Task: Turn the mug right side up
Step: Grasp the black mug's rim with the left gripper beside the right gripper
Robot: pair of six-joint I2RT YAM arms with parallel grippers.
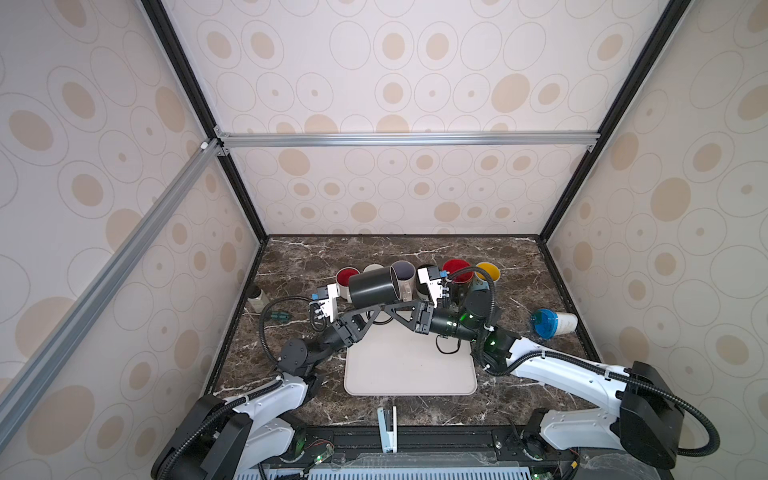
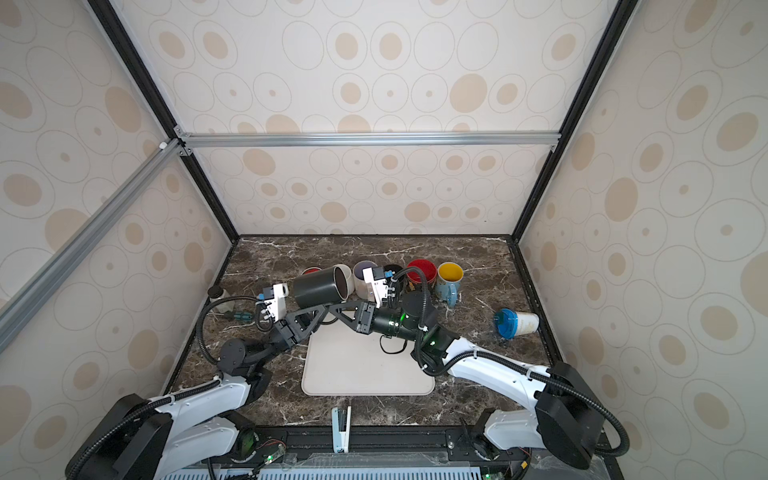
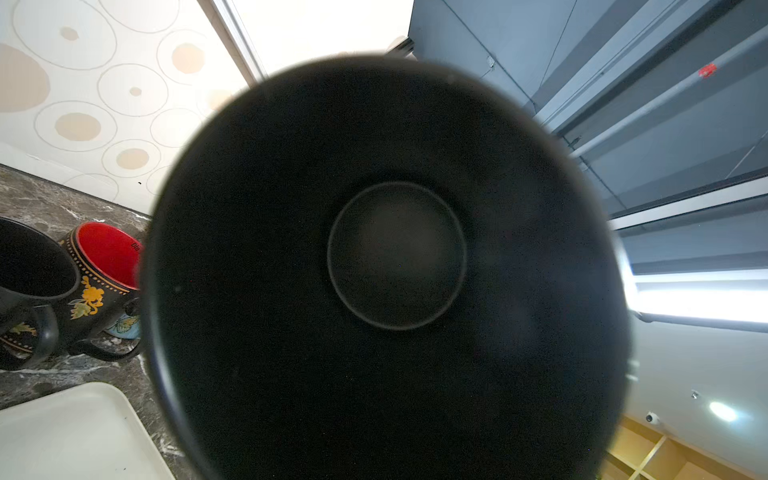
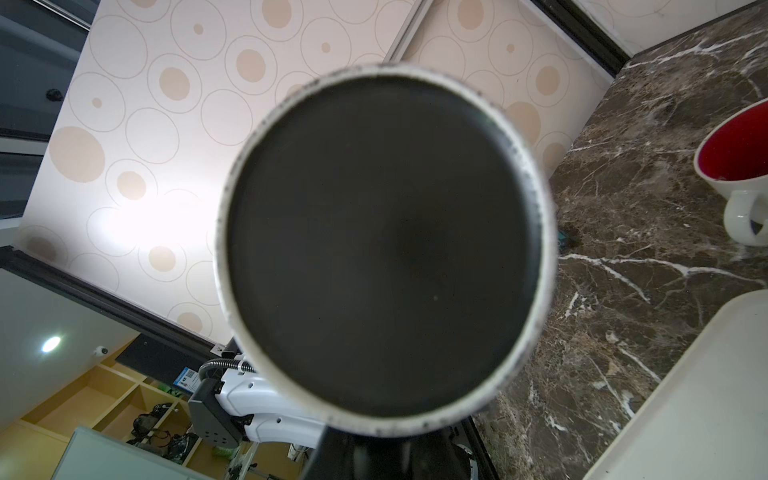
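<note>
A black mug [image 1: 372, 286] [image 2: 318, 286] hangs on its side above the far edge of the beige mat [image 1: 409, 365], between both arms. Its mouth faces the left wrist camera, which looks into the dark inside [image 3: 395, 257]. Its base with a pale ring [image 4: 382, 241] fills the right wrist view. My right gripper [image 1: 386, 309] [image 2: 332, 309] reaches under the mug from the right, shut on it low down, seemingly at the handle. My left gripper [image 1: 376, 309] [image 2: 322, 309] meets it from the left, just under the mug. The mug hides the left jaws.
Several upright mugs stand in a row behind: a red-lined white one [image 1: 347, 278], a purple-lined one [image 1: 405, 272], a red-lined black one [image 1: 456, 268] and a yellow-lined one [image 1: 488, 270]. A blue-lidded cup [image 1: 552, 322] lies at the right. A small bottle [image 1: 257, 297] stands at the left wall.
</note>
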